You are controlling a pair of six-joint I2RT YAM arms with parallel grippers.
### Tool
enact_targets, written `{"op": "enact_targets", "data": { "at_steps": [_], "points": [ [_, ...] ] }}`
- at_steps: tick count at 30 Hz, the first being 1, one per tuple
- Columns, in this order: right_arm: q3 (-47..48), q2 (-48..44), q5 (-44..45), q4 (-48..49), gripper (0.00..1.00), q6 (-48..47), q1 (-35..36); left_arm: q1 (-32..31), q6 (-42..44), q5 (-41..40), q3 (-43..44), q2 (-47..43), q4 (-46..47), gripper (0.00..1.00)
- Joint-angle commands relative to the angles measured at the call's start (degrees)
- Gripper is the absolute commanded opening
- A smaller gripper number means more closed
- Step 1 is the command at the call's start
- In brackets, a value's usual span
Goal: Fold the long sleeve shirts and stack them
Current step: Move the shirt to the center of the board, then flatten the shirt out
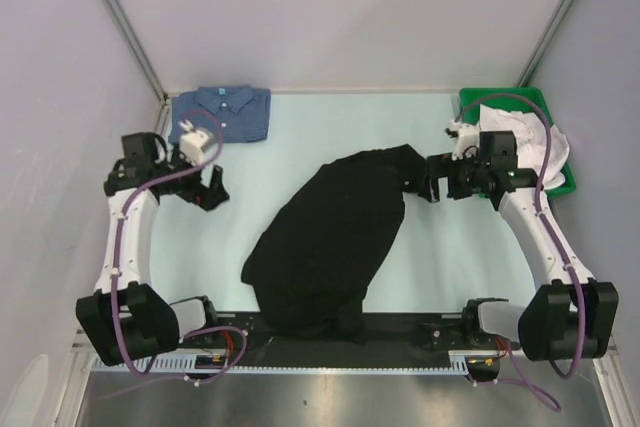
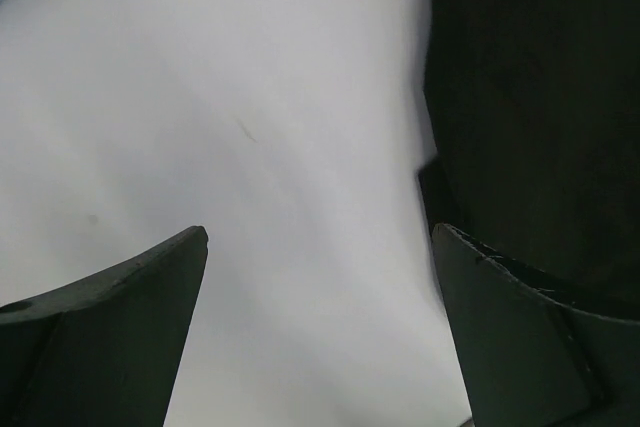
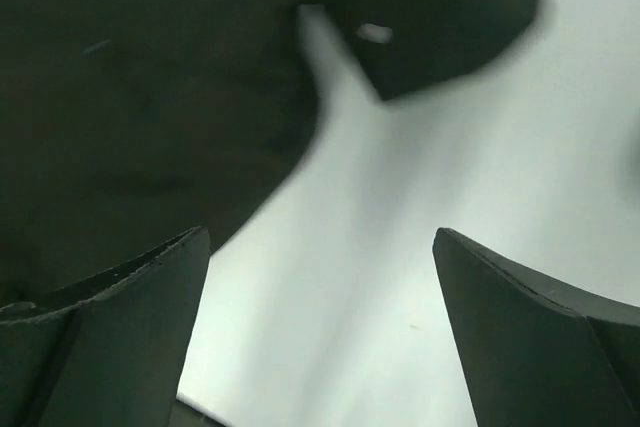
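Observation:
The large black shirt (image 1: 325,237) lies crumpled in the middle of the table, its lower end hanging over the near edge. The blue shirt (image 1: 225,112) lies folded at the far left corner. My left gripper (image 1: 213,190) is open and empty, left of the black shirt and in front of the blue one. In the left wrist view (image 2: 320,237) the black shirt (image 2: 540,97) fills the right side. My right gripper (image 1: 432,187) is open and empty, just right of the black shirt's upper corner. In the right wrist view (image 3: 320,237) the black shirt (image 3: 150,97) fills the upper left.
A green bin (image 1: 556,182) holding white cloth (image 1: 525,132) stands at the far right behind my right arm. Grey walls close in the table at the back and sides. A dark rail (image 1: 400,332) runs along the near edge.

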Motion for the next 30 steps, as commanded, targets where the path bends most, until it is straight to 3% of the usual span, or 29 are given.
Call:
{"op": "enact_targets", "data": {
  "at_steps": [1,6,12,17,21,26,29,30],
  "points": [
    [2.97,-4.62,-11.34,-5.49,1.0,-11.25,14.11,-5.63,18.56,-0.36,-8.31,-0.24,-5.91,0.99],
    [0.33,-2.97,-8.35,-4.78,0.97,-17.06,28.85,-5.47,11.64,1.3,-12.9,4.85,-2.65,0.95],
    [-0.19,5.03,-4.13,-8.3,0.97,-28.48,42.98,-9.24,10.83,2.36,-15.7,9.34,-3.1,0.99],
    [-2.74,4.86,-5.26,-5.32,0.99,-27.88,53.89,-11.8,9.52,0.69,-16.42,11.44,-1.6,0.99],
    [-3.53,7.06,-5.35,-3.12,0.99,-28.15,62.68,-13.64,10.66,3.41,-13.6,17.68,-4.76,0.93],
    [-8.34,7.85,-6.67,5.21,0.94,-23.86,65.6,-17.33,10.4,5.26,-11.24,24.53,-5.12,0.88],
    [-12.48,8.73,-4.22,11.9,0.76,-22.61,66.48,-17.68,10.13,8.77,-8.6,29.27,-6.34,0.82],
    [-13.02,9.43,-3.95,12.61,0.56,-22.96,66.48,-17.77,9.52,9.56,-7.89,30.68,-6.96,0.78]
  ]
}}
